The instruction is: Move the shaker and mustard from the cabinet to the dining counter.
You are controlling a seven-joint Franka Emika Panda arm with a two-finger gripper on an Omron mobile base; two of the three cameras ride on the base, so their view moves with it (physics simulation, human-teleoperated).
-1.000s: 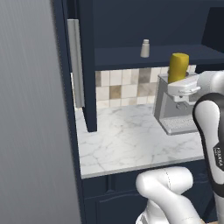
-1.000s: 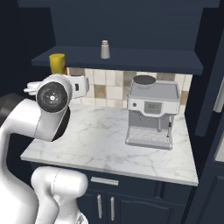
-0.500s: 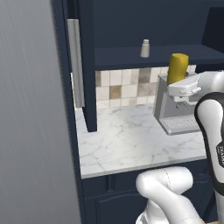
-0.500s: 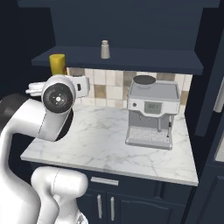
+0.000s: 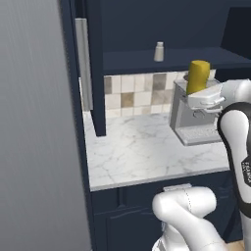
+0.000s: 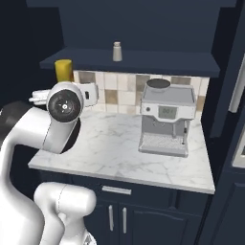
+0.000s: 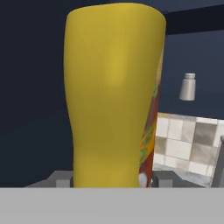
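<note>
Navy cabinet (image 6: 129, 62) shelving faces us, with the shaker (image 6: 116, 51) standing on it well apart from the mustard (image 7: 113, 96). We have our gripper (image 7: 113, 181) closed on the mustard, apparently lifted. Next we should back out and carry it to the dining counter.

Two base views flanking the arm, sharing the cabinet (image 5: 162, 61) shelf, hand view tight on the mustard (image 7: 113, 96)
</note>
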